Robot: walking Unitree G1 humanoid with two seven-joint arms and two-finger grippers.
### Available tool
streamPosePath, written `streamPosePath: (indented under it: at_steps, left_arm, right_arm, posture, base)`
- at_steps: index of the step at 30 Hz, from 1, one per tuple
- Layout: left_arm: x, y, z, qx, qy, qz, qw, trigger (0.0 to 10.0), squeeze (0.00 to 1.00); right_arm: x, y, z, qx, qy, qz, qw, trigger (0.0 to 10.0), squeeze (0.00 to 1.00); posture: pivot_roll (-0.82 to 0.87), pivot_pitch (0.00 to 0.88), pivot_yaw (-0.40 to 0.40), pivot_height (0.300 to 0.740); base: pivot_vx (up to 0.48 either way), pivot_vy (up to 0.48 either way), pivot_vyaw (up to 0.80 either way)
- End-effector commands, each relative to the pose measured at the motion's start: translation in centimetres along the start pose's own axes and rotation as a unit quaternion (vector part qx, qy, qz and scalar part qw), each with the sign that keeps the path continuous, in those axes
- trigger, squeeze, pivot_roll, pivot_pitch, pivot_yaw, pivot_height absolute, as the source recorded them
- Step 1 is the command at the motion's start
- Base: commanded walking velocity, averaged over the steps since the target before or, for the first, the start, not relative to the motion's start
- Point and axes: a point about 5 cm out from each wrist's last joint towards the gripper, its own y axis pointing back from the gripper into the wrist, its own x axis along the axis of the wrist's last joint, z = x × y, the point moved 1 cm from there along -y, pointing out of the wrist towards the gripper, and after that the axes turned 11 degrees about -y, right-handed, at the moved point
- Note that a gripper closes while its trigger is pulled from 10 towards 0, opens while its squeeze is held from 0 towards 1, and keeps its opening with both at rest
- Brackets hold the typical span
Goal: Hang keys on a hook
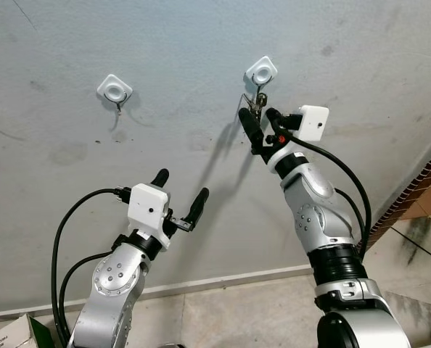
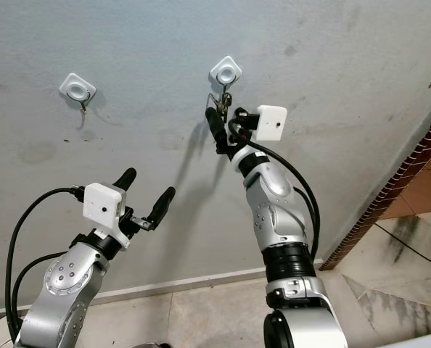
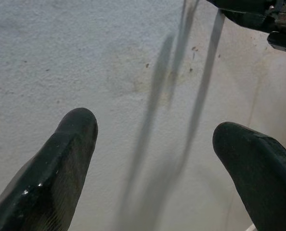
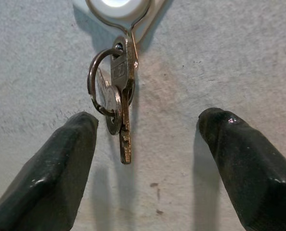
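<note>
A bunch of metal keys (image 4: 118, 108) on a ring hangs from the wire hook of a white wall mount (image 1: 261, 72) on the grey wall. My right gripper (image 1: 259, 122) is raised just below that hook, open, its black fingertips (image 4: 61, 163) apart on either side of the keys and not touching them. A second white hook (image 1: 115, 90) sits further left on the wall with nothing on it. My left gripper (image 1: 181, 190) is held lower, open and empty, facing bare wall (image 3: 148, 96).
A white skirting strip (image 1: 223, 281) runs along the foot of the wall above a tiled floor (image 1: 237, 312). A brick edge (image 1: 411, 192) borders the wall on the right. A cardboard box corner (image 1: 9, 335) lies at the lower left.
</note>
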Motion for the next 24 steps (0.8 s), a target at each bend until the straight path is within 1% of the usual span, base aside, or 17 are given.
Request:
streamPosePath:
  at_steps: [1, 12, 16, 19, 20, 21, 24]
  left_arm:
    - [-0.4, 0.1, -0.2, -0.001, -0.001, -0.01, 1.0, 10.0, 0.0]
    - [-0.4, 0.1, -0.2, 0.0, -0.002, -0.011, 1.0, 10.0, 0.0]
    - [-0.4, 0.2, -0.2, 0.0, -0.002, -0.011, 1.0, 10.0, 0.0]
    - [-0.4, 0.1, -0.2, 0.0, -0.002, -0.012, 1.0, 10.0, 0.0]
    - [-0.4, 0.1, -0.2, 0.001, -0.002, -0.012, 1.0, 10.0, 0.0]
    - [-0.5, 0.1, -0.2, 0.0, -0.002, -0.012, 1.0, 10.0, 0.0]
    - [-0.5, 0.1, -0.2, 0.0, -0.002, -0.012, 1.0, 10.0, 0.0]
  right_arm:
    - [0.5, 0.3, 0.6, -0.013, 0.012, 0.008, 1.0, 10.0, 1.0]
    - [0.0, 1.8, 0.9, -0.012, 0.039, -0.004, 0.999, 10.0, 1.0]
    - [0.2, 2.1, 0.5, 0.002, 0.039, -0.006, 0.999, 10.0, 1.0]
    - [0.1, 2.5, 0.4, 0.009, 0.051, -0.012, 0.999, 10.0, 1.0]
    - [0.0, 2.7, 0.4, 0.008, 0.051, -0.014, 0.999, 10.0, 0.67]
    - [-0.1, 3.0, 0.4, 0.009, 0.05, -0.016, 0.999, 10.0, 0.0]
    - [-0.1, 3.3, 0.2, 0.016, 0.044, -0.018, 0.999, 10.0, 0.0]
  posture:
    - [0.12, 0.06, 0.05, 0.74]
    - [0.12, 0.062, 0.05, 0.74]
    - [0.12, 0.063, 0.049, 0.74]
    - [0.12, 0.063, 0.05, 0.74]
    - [0.11, 0.063, 0.05, 0.74]
    - [0.11, 0.063, 0.05, 0.74]
    - [0.11, 0.063, 0.051, 0.74]
  base:
    - [0.0, 0.0, 0.0]
    - [0.0, 0.0, 0.0]
    - [0.0, 0.0, 0.0]
    - [0.0, 0.0, 0.0]
    - [0.0, 0.0, 0.0]
    - [0.0, 0.0, 0.0]
    - [0.0, 0.0, 0.0]
